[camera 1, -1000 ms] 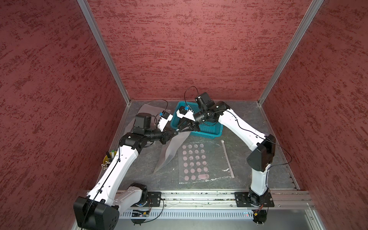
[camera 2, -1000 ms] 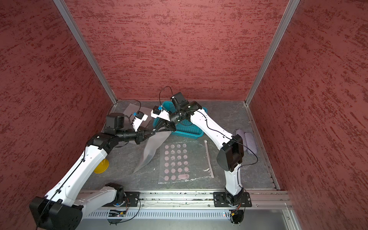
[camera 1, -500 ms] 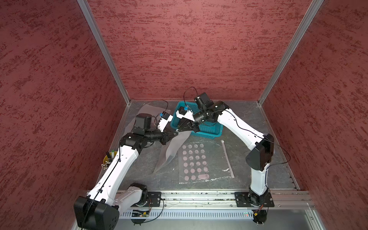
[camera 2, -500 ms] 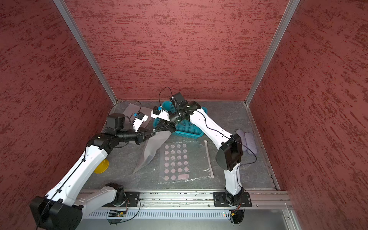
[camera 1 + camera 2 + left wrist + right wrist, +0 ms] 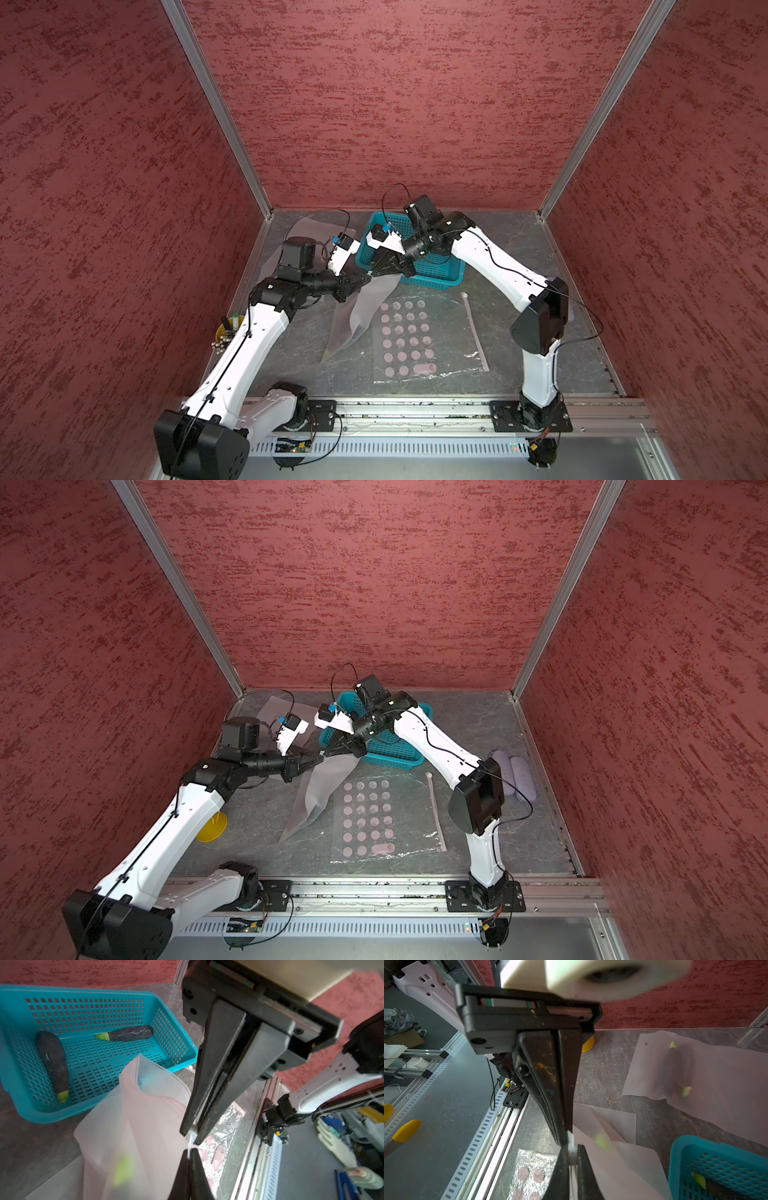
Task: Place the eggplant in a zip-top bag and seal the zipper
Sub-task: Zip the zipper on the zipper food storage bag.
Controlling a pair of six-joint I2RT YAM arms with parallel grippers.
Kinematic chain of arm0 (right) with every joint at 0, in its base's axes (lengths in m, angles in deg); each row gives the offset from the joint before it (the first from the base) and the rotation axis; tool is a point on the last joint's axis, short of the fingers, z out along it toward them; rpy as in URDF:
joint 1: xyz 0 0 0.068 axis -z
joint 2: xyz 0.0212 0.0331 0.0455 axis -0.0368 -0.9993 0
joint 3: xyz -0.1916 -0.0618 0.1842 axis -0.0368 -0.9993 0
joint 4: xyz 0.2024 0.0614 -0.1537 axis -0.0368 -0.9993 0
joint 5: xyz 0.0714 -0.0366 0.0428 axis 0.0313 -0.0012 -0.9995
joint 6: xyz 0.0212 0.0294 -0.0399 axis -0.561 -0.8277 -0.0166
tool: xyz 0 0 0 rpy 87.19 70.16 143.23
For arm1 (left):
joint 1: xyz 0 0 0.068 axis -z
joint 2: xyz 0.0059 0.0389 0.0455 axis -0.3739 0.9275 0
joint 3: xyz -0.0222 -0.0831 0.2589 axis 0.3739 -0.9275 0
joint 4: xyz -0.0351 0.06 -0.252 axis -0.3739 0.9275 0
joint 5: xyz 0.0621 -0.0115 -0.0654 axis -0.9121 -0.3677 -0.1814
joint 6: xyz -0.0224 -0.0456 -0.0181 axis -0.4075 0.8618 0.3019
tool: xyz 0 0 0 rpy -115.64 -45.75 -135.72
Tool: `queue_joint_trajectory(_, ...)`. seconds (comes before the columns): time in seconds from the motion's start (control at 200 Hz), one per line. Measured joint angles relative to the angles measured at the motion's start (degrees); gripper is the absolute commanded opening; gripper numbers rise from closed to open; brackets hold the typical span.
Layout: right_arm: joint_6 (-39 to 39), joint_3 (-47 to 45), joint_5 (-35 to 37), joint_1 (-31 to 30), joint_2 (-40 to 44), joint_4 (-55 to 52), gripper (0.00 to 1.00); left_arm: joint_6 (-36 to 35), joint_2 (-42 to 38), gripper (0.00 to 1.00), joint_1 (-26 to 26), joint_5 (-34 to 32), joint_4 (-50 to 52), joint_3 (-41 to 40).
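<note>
Pinching the zip-top bag by its top edge, tip to tip: left end effector clenched on the rim, right end effector clenched on it just beside. Bag mouth gapes beyond the tips, toward the teal basket edge. Blurred eggplant sits inside, below both tips. Bare surface lies open on the left end effector's side.

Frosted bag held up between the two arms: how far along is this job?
Done: a green stem shows dimly through the zip-top bag, so an eggplant seems to be inside. In hand: left gripper and right gripper both pinch its top edge. Remaining: the zipper gapes open, unsealed.
</note>
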Motion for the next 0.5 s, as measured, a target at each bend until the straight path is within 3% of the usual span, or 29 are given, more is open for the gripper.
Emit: queue_joint_trajectory(0.501,-0.2,0.8,0.6,-0.5,-0.7,0.5,0.07,1.1,-4.2,0.00,-1.8,-2.6,-1.9,-2.4)
